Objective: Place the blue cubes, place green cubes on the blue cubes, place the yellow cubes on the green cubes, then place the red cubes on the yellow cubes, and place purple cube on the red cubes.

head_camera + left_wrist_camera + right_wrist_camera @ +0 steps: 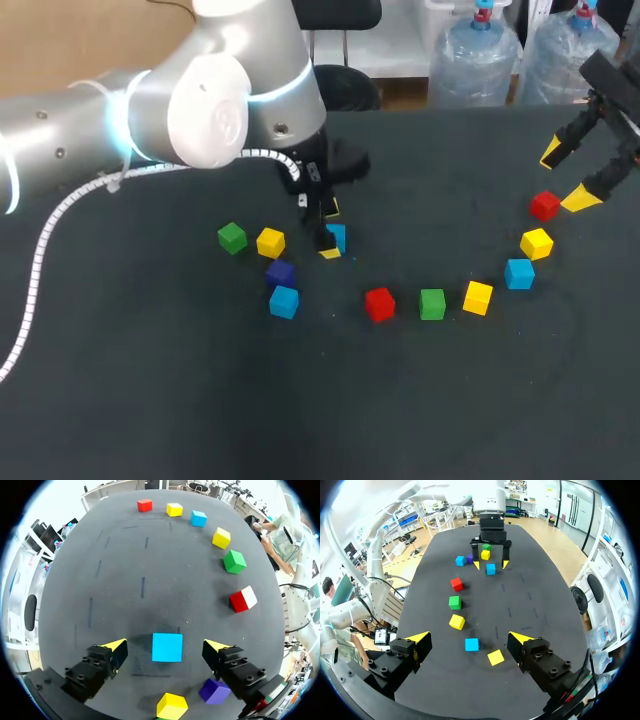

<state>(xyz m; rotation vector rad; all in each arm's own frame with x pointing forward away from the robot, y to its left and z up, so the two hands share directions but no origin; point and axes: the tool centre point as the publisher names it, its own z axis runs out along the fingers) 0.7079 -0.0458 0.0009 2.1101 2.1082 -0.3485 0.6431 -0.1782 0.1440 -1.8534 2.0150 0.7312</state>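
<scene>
From above, the left arm (200,110) comes in from the left side and bends so that its wrist points steeply down at the dark table (150,400). The left gripper (328,230) straddles the blue cube (338,237), with one yellow tip on each side of it. A purple cube (280,270) and a yellow cube (270,241) sit near the gripper, on its arm side. The right gripper (566,176) hangs well apart from all this, raised, spread wide and empty, with a red cube (544,206) on the table near it. From the left wrist, the fingers stand wide with the blue cube centred between them. A strip of bare table shows on each side, so nothing is gripped now. The cube's flat faces look square to the fingers. This reads as the release of a blue cube for the bottom layer. It should go best if the gripper stays open and moves clear without touching the cube. The purple cube lies just behind one finger and the yellow cube behind the gap, so a sideways drift could knock them. From the right wrist, the right gripper's fingers are spread wide around nothing, high over the table. A second blue cube (471,644) and a second yellow cube (495,657) lie below and ahead of it. The left gripper shows far ahead.
</scene>
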